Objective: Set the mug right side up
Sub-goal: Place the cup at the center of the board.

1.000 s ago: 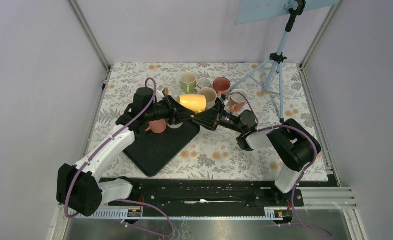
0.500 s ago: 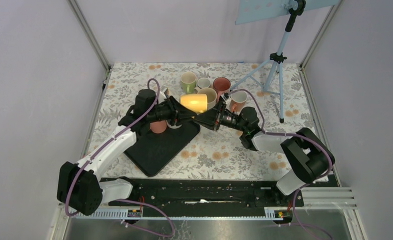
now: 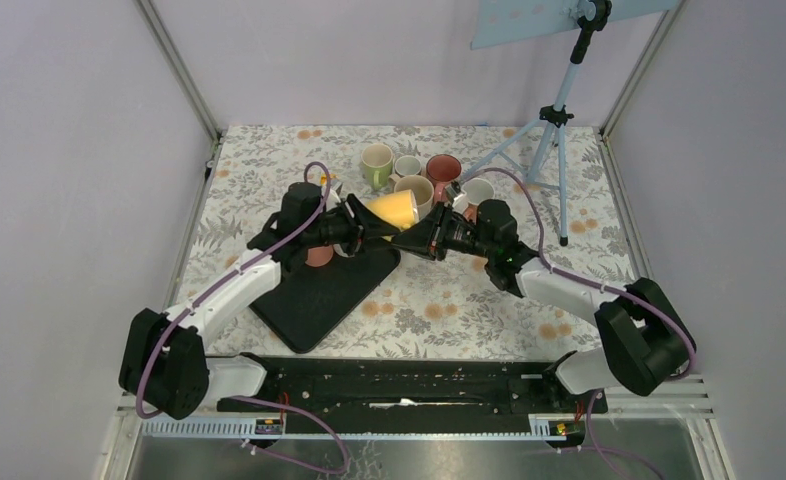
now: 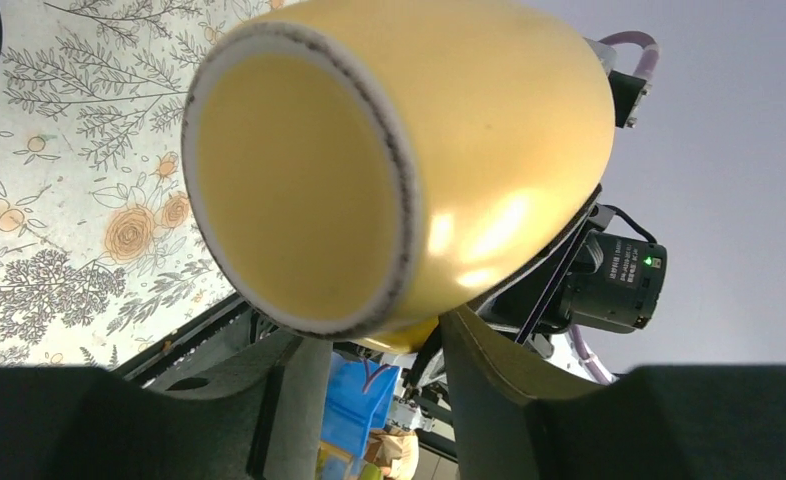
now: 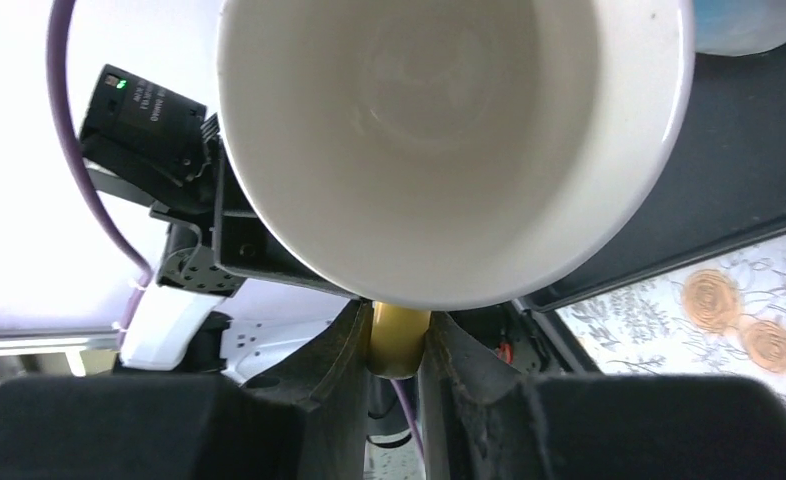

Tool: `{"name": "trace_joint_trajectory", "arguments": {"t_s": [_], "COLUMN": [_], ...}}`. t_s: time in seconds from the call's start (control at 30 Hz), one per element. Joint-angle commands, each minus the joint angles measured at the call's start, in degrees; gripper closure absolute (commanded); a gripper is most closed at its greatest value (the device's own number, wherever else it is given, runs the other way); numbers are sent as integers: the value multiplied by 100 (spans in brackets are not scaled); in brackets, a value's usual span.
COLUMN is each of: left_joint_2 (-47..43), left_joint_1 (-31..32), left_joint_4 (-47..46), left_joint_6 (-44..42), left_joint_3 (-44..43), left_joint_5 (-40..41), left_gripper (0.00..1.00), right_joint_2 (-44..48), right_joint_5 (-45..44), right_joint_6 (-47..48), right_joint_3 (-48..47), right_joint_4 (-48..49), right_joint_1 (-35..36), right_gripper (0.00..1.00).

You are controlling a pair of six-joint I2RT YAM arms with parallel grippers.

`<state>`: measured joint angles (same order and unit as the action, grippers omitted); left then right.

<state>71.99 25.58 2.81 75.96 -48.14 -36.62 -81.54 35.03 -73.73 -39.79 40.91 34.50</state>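
Top external view: yellow mug [image 3: 389,207] hangs sideways at 1 o'clock of black tray [image 3: 309,310], right gripper [image 3: 414,236] narrow on its handle only, left gripper [image 3: 365,228] jaws apart, so I fear it pivots & drops on other mugs [image 3: 443,168] at 12 o'clock.

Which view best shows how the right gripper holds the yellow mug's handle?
Right wrist: the yellow mug's handle sits pinched between the right gripper's fingers, below the rim. The top view shows the mug sideways, handle hidden. The left wrist shows mainly its base.
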Motion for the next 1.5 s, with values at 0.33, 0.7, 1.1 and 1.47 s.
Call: {"name": "trace_joint_trajectory", "arguments": {"t_s": [0.33,0.7,1.1,1.47], "left_joint_2": [289,422,386,300], "left_joint_1": [247,352,359,395], "left_joint_4": [-481,-230,775,1900], "left_joint_6": [-466,-842,-1821,-2953], "left_joint_3": [-72,-153,-679,-1269], "left_joint_5": [26,207,497,806], "left_gripper": [44,32,1,1], "right_joint_2": [726,1082,1344,1532], "right_joint_5": [-855,-1538,-2310,-3646], "right_joint_6": [2058,2898,3637,4224], "right_joint_3": [-1045,-1414,-1837,-2144], "right_joint_4": [-2721,-4211,-5657,-6870], "right_joint_1": [14,16,14,13], "right_gripper": [100,100,100,100]}}
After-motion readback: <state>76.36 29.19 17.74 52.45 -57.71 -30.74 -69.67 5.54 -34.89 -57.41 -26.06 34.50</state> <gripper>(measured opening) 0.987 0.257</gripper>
